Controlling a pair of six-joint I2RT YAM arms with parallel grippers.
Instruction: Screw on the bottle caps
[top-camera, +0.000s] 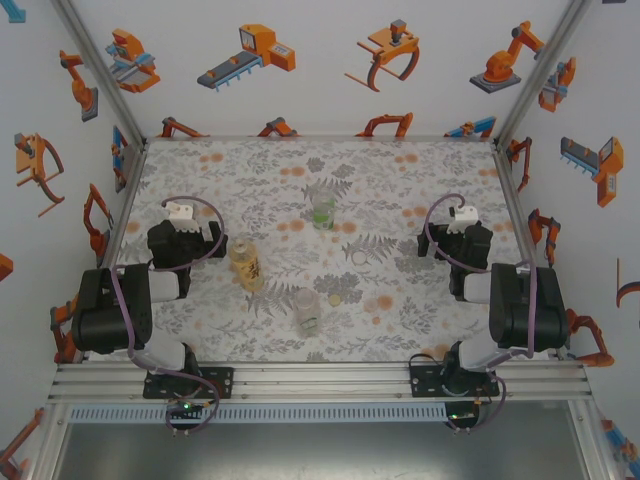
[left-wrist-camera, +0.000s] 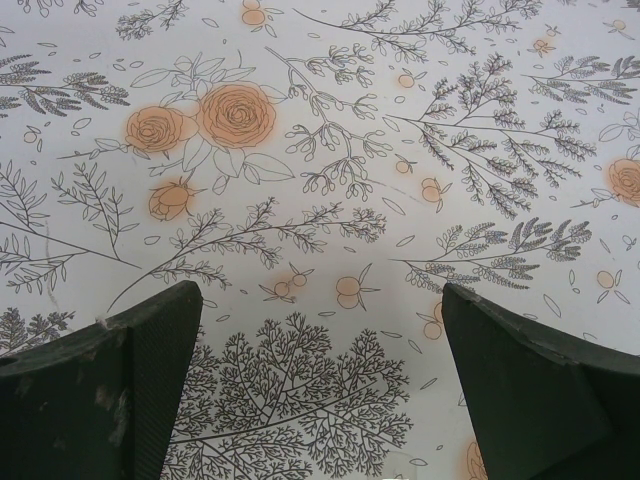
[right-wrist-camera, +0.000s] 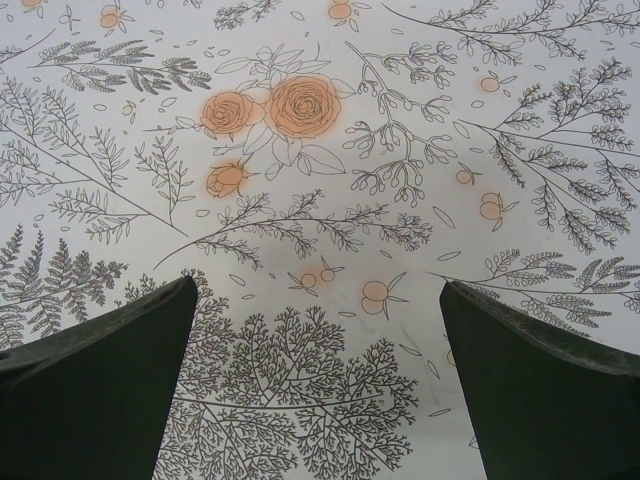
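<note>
Three times, pinch low on light, slick plastic: amber bottle (top-camera: 246, 262) at nine o'clock of mat (top-camera: 400, 250) centre, green-tinted bottle (top-camera: 322, 210) at twelve, colourless bottle (top-camera: 307, 312) at six; left gripper (left-wrist-camera: 318, 290), right gripper (right-wrist-camera: 318, 283) splayed wide, empty.

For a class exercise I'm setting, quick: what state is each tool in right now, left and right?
Left tool: open, holding nothing.
Right tool: open, holding nothing.
</note>
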